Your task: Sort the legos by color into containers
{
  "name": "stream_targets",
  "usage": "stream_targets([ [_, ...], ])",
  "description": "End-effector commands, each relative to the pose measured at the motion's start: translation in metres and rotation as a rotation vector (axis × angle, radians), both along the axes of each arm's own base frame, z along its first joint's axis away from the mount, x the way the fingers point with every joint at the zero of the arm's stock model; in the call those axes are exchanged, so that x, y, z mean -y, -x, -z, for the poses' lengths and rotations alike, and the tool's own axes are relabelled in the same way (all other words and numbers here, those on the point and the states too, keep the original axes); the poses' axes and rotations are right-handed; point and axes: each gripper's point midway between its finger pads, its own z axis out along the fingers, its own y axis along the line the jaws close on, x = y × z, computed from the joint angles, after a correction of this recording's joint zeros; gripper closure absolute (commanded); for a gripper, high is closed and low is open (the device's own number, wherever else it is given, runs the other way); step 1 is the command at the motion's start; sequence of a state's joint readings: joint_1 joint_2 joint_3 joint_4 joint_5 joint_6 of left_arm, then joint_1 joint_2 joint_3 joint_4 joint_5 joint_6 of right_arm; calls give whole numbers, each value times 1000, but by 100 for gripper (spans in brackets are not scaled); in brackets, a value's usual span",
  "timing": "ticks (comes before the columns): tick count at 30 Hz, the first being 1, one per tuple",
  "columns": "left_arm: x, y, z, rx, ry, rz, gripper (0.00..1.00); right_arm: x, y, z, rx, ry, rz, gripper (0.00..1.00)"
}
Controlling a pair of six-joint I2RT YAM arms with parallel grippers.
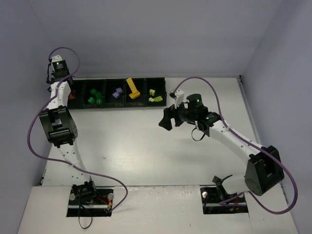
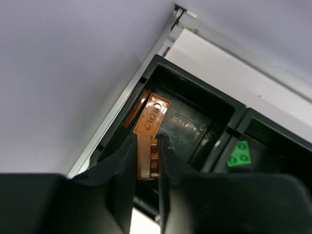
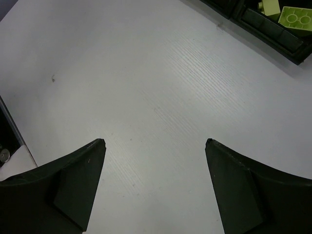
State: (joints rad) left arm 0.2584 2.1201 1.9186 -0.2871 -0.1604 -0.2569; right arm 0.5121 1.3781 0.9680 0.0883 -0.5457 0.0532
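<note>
The five joined black bins (image 1: pixel 122 106) stand in a row at the back. From the left they hold an orange-brown brick, dark green bricks (image 1: pixel 95 98), a lilac brick (image 1: pixel 117 93), a yellow brick (image 1: pixel 132 88) and lime bricks (image 1: pixel 155 95). My left gripper (image 1: pixel 69 91) hangs over the leftmost bin (image 2: pixel 214 105). It is shut (image 2: pixel 148 142) on an orange-brown brick (image 2: pixel 152 117), which it holds above that bin. A dark green brick (image 2: pixel 240 154) shows in the neighbouring bin. My right gripper (image 1: pixel 168 120) is open and empty (image 3: pixel 156 144) above bare table, in front of the bins' right end.
The grey side wall (image 2: pixel 63 73) runs close beside the leftmost bin. Lime bricks (image 3: pixel 295 17) in the rightmost bin show at the top right corner of the right wrist view. The white tabletop (image 1: pixel 146 146) spreads in front of the bins.
</note>
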Motion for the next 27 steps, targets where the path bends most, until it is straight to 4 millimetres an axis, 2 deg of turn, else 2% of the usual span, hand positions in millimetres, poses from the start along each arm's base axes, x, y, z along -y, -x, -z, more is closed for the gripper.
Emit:
stream_targets([
  [1,-16,-15,-56,130,-67,-14,80,1,-6,-29,60,-71,27,20],
  [2,-18,-16,-53,127,-65,-18,77,1,-7,-28,57,-71,30,20],
  [3,-20,-18,-48,125,-58,-21,69,2,-8,-28,53,-72,35,20],
  [4,-21,-20,-40,117,-50,-21,67,3,-8,-27,50,-70,38,20],
  [9,-21,-27,-26,112,-29,3,55,16,-16,-27,35,-72,89,20],
  [11,-20,-24,-28,115,-23,2,46,25,-21,-32,45,-72,116,20],
  [14,-12,-15,-45,145,-14,20,36,42,-30,-41,73,-49,175,20],
  [17,5,6,-74,182,3,61,29,61,-43,-52,111,-19,261,19],
  [18,14,18,-102,225,3,84,27,66,-47,-58,125,-14,289,18],
  [19,21,31,-96,197,23,97,26,77,-54,-60,139,7,350,18],
  [21,31,53,-107,195,39,112,24,92,-60,-67,147,13,435,18],
  [22,46,75,-117,215,69,140,24,109,-67,-74,163,23,516,17],
  [23,52,87,-121,220,82,149,23,119,-70,-81,183,30,561,16],
  [24,61,108,-143,256,81,160,23,129,-71,-88,197,26,610,10],
  [26,77,137,-125,169,121,169,23,152,-72,-106,252,28,709,4],
  [27,86,154,-137,182,108,184,23,164,-73,-112,271,31,748,1],
])
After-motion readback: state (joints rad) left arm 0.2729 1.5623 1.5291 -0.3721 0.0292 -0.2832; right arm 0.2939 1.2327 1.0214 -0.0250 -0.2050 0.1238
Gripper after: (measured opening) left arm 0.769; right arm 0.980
